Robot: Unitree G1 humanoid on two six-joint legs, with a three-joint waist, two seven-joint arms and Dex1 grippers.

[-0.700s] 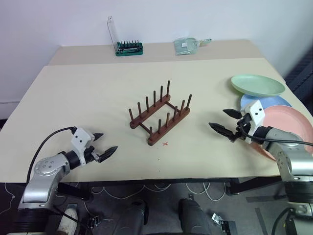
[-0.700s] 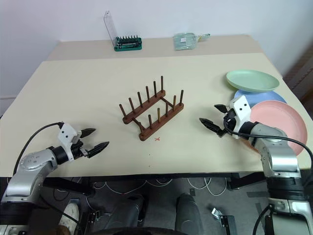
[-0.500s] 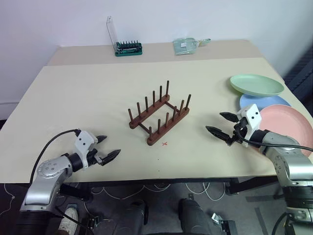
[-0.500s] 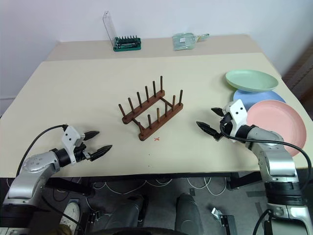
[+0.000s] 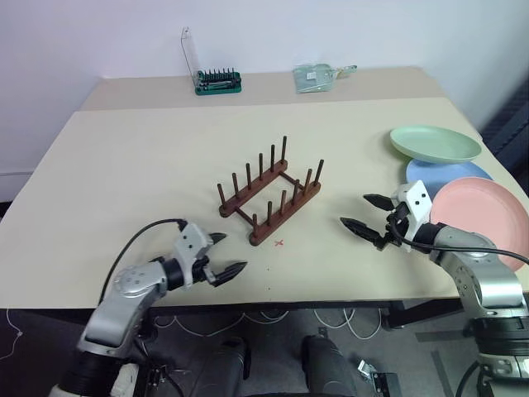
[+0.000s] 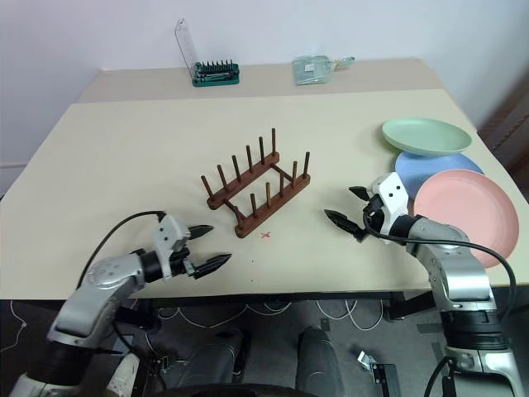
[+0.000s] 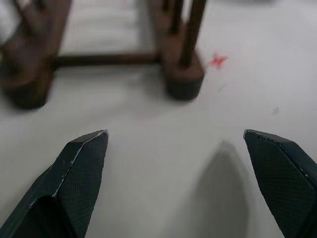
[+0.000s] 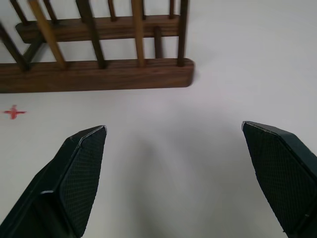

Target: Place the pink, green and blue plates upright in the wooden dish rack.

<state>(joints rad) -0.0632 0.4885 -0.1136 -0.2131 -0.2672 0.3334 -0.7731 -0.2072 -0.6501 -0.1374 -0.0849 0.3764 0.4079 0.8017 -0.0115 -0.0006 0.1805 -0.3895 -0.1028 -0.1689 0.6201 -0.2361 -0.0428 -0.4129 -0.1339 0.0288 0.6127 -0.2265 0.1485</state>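
Both grippers, left (image 5: pixel 225 254) and right (image 5: pixel 364 214), gape empty around the rack (image 5: pixel 270 200). At three o'clock, stiff, slick pink plate (image 5: pixel 483 217): pinch its rim.

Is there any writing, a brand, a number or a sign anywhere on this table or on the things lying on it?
No readable text anywhere.
Small red cross mark drawn on the table, just in front of the wooden dish rack: a sign, not a word.
Clear packet at the far edge: any print is too small to read.
Green screwdriver-bit holder: no legible label.
Plates and both hands: no markings seen.
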